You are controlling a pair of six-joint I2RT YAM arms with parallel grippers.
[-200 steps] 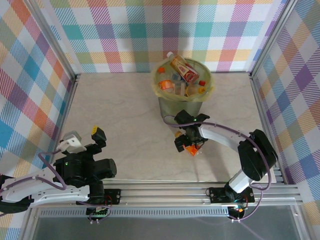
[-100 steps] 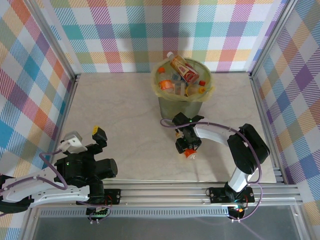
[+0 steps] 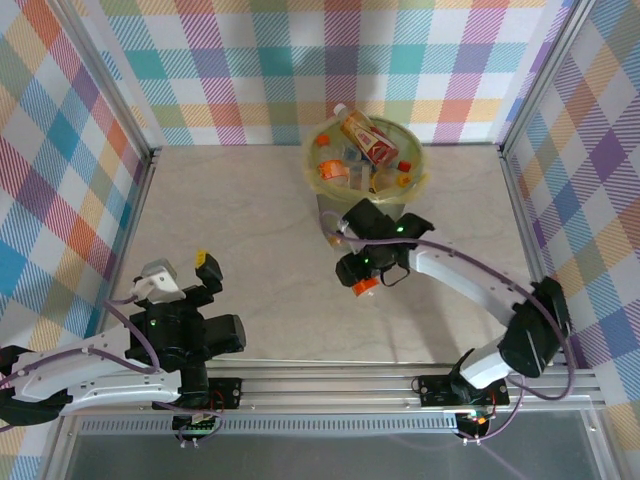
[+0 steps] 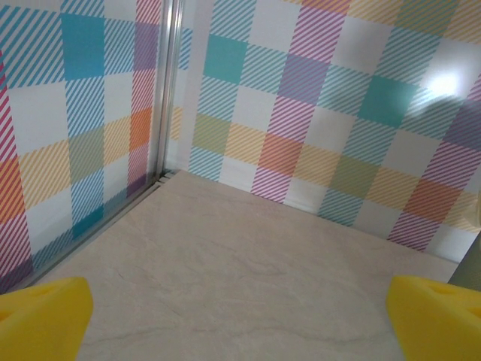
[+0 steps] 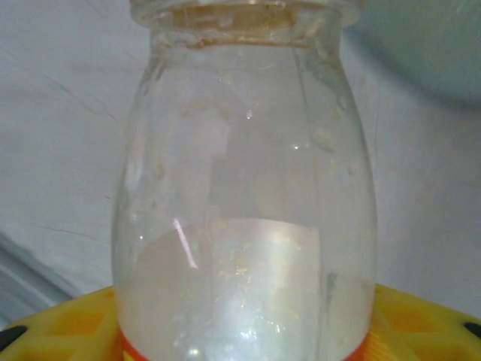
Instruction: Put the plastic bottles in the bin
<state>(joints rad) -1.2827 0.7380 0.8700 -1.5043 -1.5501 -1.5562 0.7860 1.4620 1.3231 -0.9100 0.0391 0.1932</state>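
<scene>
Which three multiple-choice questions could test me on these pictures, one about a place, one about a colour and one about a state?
1. Where is the clear bottle that the right gripper holds?
A. just on the near side of the bin
B. beside the left arm's base
C. in the far left corner

2. What colour are the fingertips of the left gripper?
A. blue
B. black
C. yellow

3. What is the state of the left gripper?
A. shut on a bottle
B. open, holding nothing
C. shut on a bag

Answers:
1. A, since the top view shows it just in front of the bin.
2. C, since its wrist view shows two yellow fingertips.
3. B, since they stand wide apart with bare table between them.
</scene>
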